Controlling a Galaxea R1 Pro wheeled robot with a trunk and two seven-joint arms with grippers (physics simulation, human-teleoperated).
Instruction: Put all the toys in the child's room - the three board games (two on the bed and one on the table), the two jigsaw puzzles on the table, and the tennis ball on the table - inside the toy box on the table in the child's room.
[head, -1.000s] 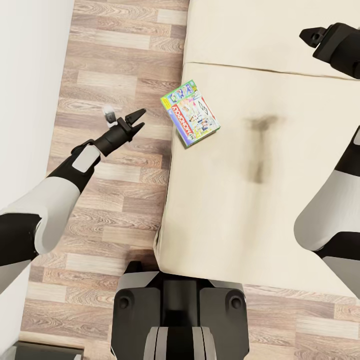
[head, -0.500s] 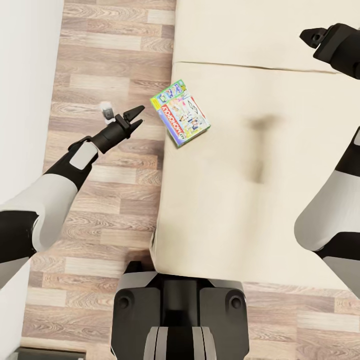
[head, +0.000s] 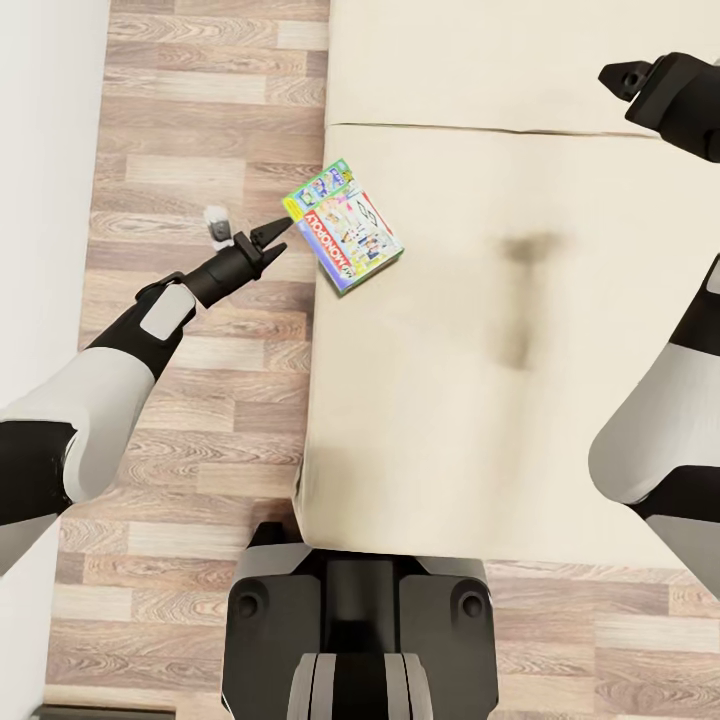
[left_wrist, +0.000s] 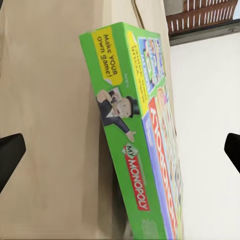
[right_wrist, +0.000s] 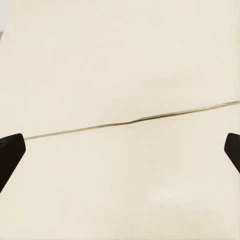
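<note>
One board game (head: 343, 225), a green Monopoly box, lies flat on the beige mattress of the bed (head: 480, 400), at the mattress edge nearest the wood-plank floor (head: 190, 130). One corner of the box reaches that edge. In the left wrist view the same box (left_wrist: 135, 130) is seen edge-on, its green side panel facing the camera, between the two dark fingertips (left_wrist: 10, 157) at the frame's sides.

The left gripper (head: 271, 236) hovers over the floor just beside the box, its two fingers spread apart and pointing at the box's near corner; nothing is held. Whether the tips touch the box cannot be told.

The right gripper (head: 628, 77) hangs above the mattress, well apart from the box. In the right wrist view its two fingertips (right_wrist: 11, 155) stand wide apart, with a dark seam (right_wrist: 130, 121) in the mattress running between them; it holds nothing.

A white wall (head: 40, 150) borders the floor on the left arm's side.
</note>
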